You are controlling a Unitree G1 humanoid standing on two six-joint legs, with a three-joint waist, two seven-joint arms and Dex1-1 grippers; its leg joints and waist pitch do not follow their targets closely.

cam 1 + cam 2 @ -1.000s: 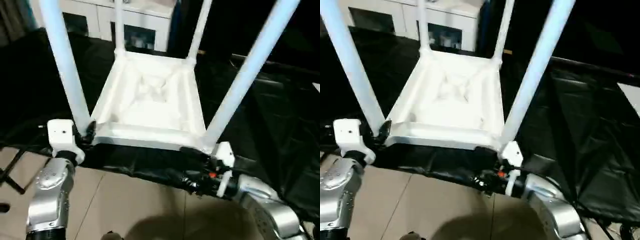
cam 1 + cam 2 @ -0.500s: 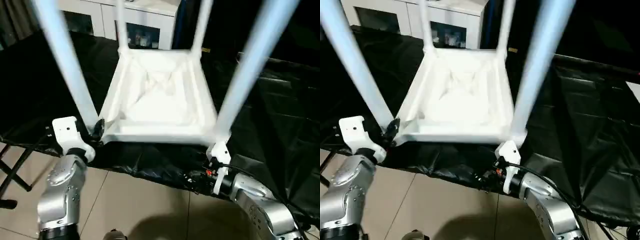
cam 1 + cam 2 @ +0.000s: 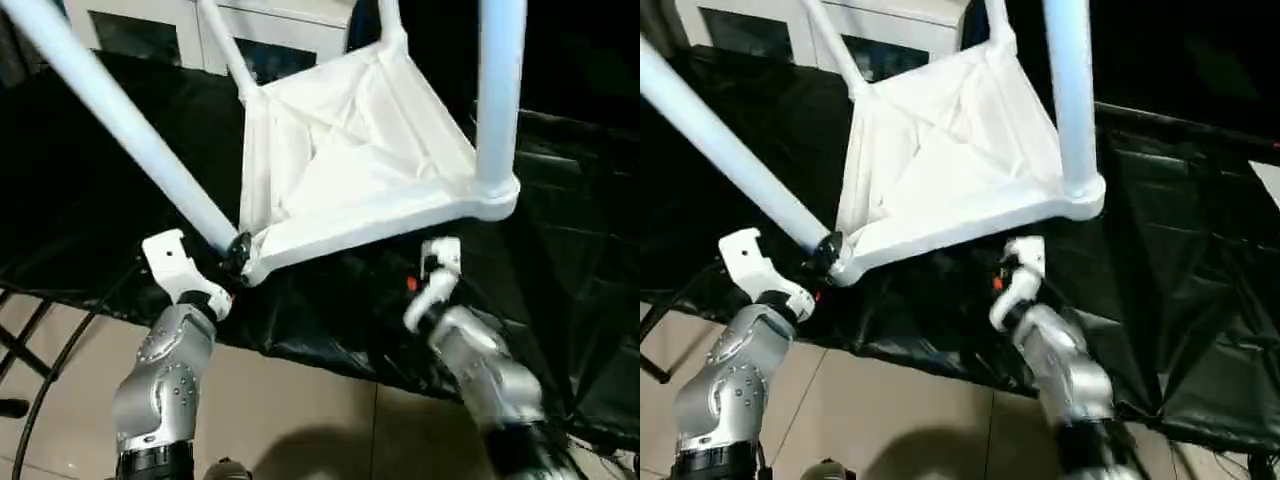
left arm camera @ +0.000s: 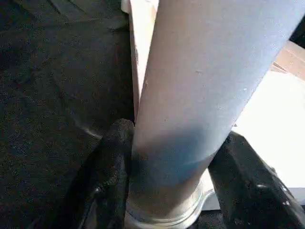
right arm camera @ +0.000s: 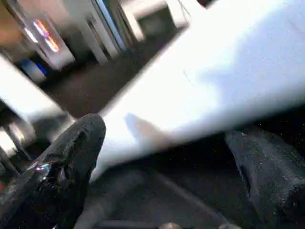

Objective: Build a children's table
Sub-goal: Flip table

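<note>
Nearest the robot, the right gripper hangs spread wide and empty just under the near edge of the children's table, below the corner where one leg stands in its socket. In the wrist view its two black fingers stand far apart with the white edge crossing beyond them, not between them. A second ago this claw sat right against that corner; the two have since moved apart.

A little farther out, the left gripper pinches the base of another leg where it meets its corner socket, black fingers pressed on either side of the tube.

Beyond both claws the table has changed most: a second ago its upside-down top lay flat on the black cloth; now it is tilted and swung round, the corner above the right claw lifted, the far legs pointing up and away. With all four legs seated, this looks like the start of turning the table upright, carried for now by the left claw alone.
</note>
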